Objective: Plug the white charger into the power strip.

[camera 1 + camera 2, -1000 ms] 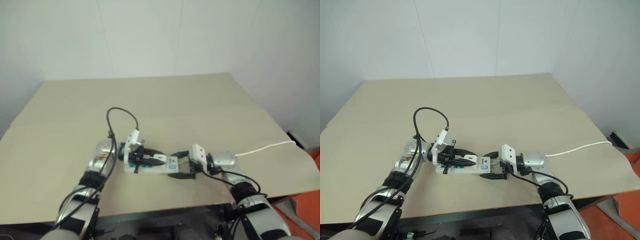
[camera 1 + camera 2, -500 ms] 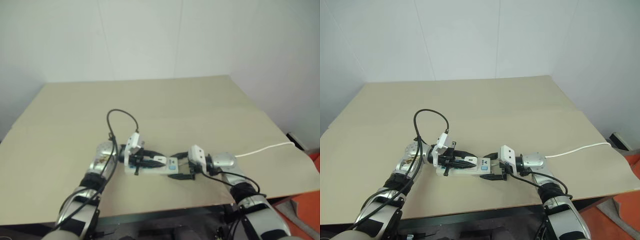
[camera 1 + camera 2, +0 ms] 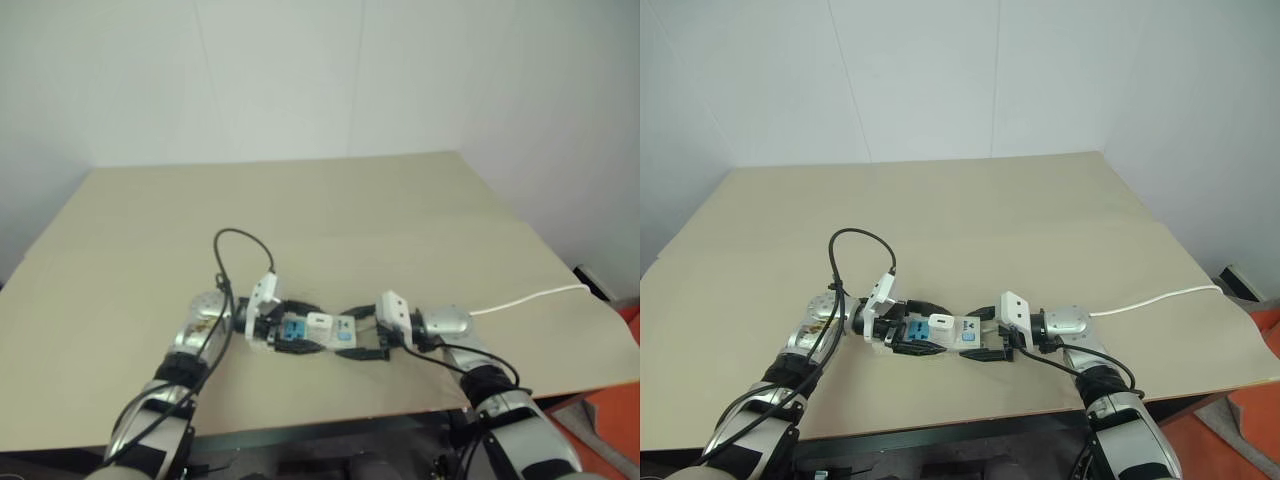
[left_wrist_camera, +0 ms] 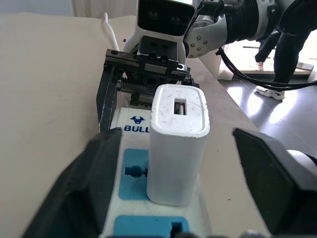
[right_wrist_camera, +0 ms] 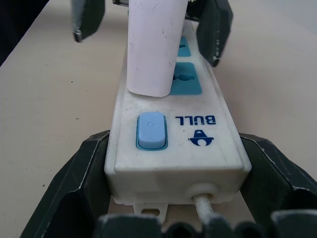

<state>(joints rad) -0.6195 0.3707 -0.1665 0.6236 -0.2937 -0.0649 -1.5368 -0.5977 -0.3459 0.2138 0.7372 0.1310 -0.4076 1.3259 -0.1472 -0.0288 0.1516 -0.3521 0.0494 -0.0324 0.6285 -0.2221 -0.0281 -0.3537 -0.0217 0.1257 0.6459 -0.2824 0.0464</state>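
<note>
Beige tabletop [image 3: 1040,210] – white charger [image 4: 177,148] seated upright in power strip [image 5: 173,144]; left gripper [image 4: 183,208] spread apart around charger, right gripper [image 5: 173,198] clamped on strip's switch end – only withdrawal judged left.

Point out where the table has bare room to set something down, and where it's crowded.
Bare: the far half of the table up to the wall, and its left side. Crowded: the near edge, where the left gripper and right gripper flank the power strip bearing the white charger; its cord crosses the right side.
</note>
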